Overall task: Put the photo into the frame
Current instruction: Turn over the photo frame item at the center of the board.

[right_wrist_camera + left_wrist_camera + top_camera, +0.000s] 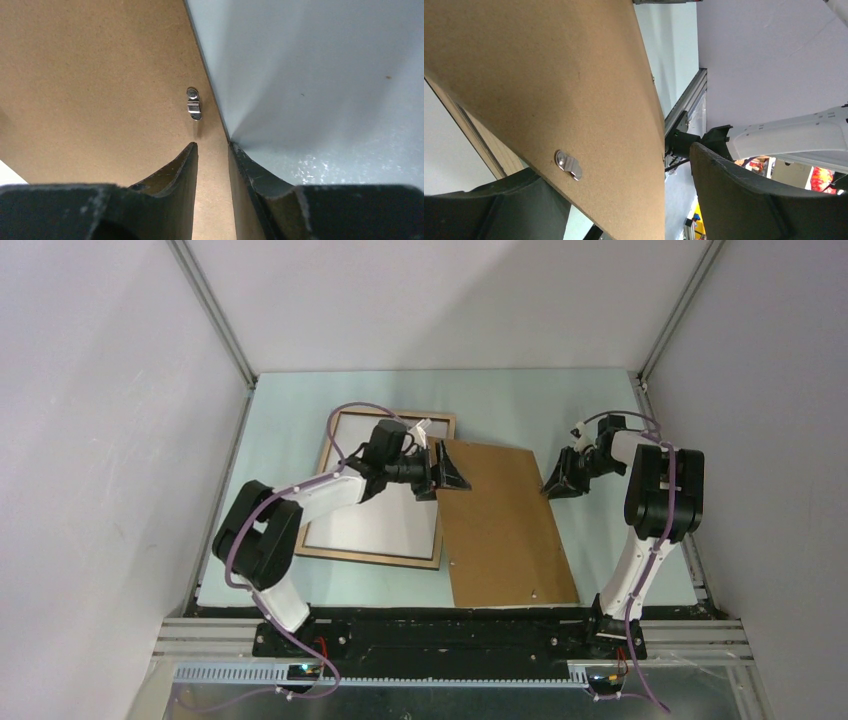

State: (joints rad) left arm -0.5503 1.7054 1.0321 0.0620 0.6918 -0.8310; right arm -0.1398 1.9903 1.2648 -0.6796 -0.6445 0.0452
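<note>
Brown backing board (505, 530), centre of the top view, long axis top to bottom, overlapped the frame (365, 557) at left. The photo (375, 525) seemingly lay inside, white back up. Left gripper (445, 472), nearer, stood wide apart at the board's upper left corner. Right gripper (562, 483) straddled its right edge, gap narrow; grip unconfirmed.

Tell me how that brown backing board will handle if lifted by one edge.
The backing board probably stays stiff: its edges look straight, with no sag. Thin and wide, it is likely light, yet apt to swing if pinched at one edge. Its small metal tab may snag.
</note>
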